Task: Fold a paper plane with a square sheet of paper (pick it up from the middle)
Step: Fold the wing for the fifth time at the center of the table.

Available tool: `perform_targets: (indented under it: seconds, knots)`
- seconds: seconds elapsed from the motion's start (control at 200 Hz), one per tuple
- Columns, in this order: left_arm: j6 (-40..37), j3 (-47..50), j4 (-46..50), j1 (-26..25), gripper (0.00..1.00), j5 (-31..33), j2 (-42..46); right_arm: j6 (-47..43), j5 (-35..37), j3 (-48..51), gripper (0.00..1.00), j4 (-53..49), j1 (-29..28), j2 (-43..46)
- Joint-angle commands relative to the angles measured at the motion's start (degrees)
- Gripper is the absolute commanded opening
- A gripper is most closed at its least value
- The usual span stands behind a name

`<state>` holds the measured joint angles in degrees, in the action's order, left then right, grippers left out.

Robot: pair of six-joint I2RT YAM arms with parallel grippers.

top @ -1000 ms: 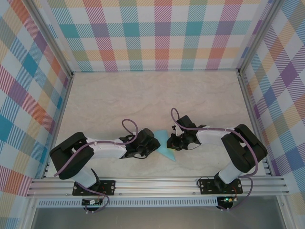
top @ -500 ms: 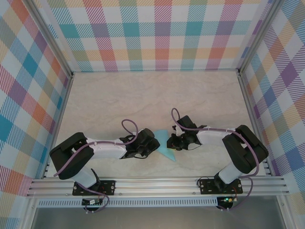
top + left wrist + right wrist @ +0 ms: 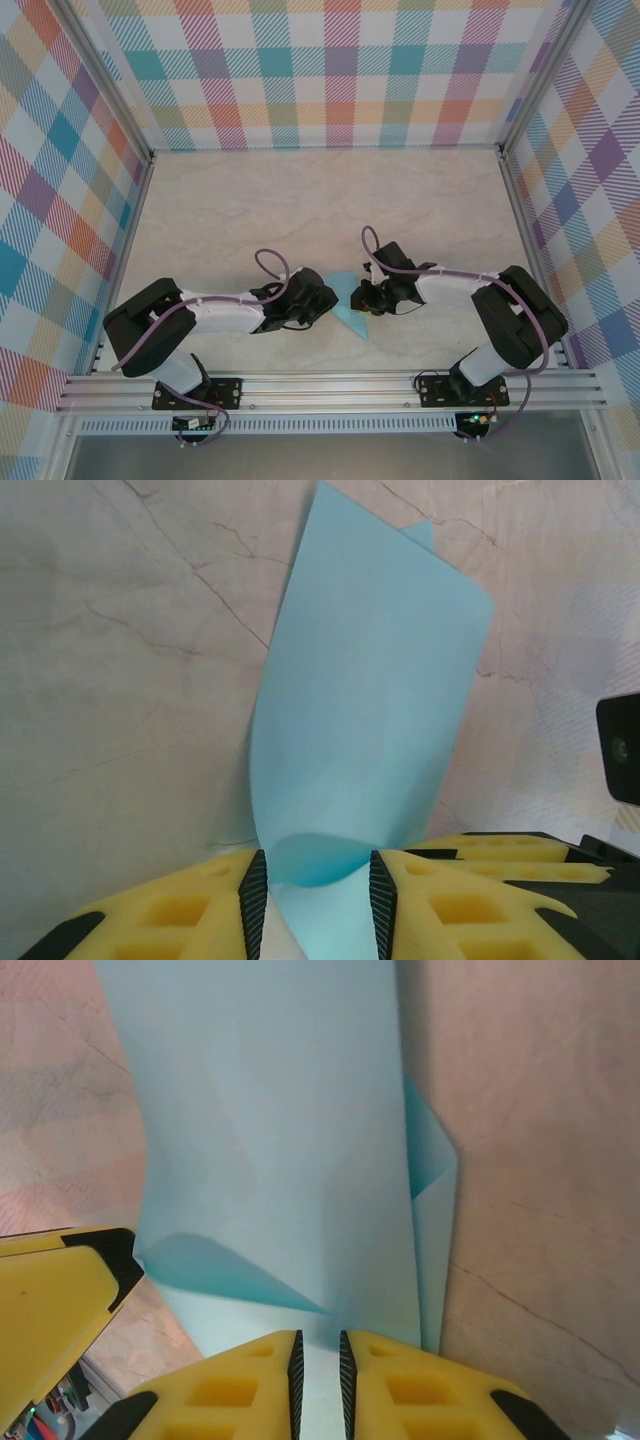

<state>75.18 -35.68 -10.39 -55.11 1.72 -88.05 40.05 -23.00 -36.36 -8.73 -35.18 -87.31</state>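
While I am watching from overhead, the left gripper (image 3: 328, 300) and the right gripper (image 3: 360, 298) are facing each other tip to tip, and the square sheet of paper (image 3: 349, 312), already folded into a narrower pointed shape, is sitting between them; one corner is poking out beyond the fingers on the far side, another on the near side. Through the left wrist camera I am seeing the blue paper rising ahead of the yellow fingers (image 3: 170, 915) and bowing into a curl that is touching both pads, but that gripper is not grasping the sheet, its jaws being partly apart. Through the right wrist camera the paper is running into a narrow slit between that gripper's fingers (image 3: 230, 1380); I cannot tell whether they are pinching it or merely straddling it; a folded flap is sticking out just to the right of them. Everything is happening over a pale marbled table (image 3: 300, 200) with thin veins; bright plaid walls (image 3: 340, 70) are enclosing it on three sides, and an aluminium rail (image 3: 330, 385) is running behind both grippers at the arm bases.
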Motion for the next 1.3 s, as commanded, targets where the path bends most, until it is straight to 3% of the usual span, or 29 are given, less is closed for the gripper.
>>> perform_targets:
  seconds: [0.0, 0.195, 0.425, 0.75, 1.295]
  knots:
    - [-0.3, 1.1, 4.0, -0.8, 0.37, 3.2, 3.7, 0.1, 1.0, -0.5, 0.22, -3.2, 0.4, 3.0]
    - [2.2, 2.9, 8.3, -0.8, 0.44, 4.7, 7.3, -1.3, 2.5, -1.4, 0.24, -7.7, 0.4, 6.3]
    - [2.3, 3.4, 6.0, -1.3, 0.44, 2.3, 6.5, -1.6, -0.2, -1.7, 0.14, -7.6, 0.4, 4.3]
    - [1.5, 1.5, 4.0, -1.6, 0.46, -0.5, 3.3, -1.6, 4.3, -2.2, 0.12, -9.0, 0.7, 0.8]
    - [-1.6, -1.3, -2.7, -1.7, 0.46, -1.5, -1.3, -1.7, 3.4, -0.6, 0.12, -6.8, 0.9, 0.0]
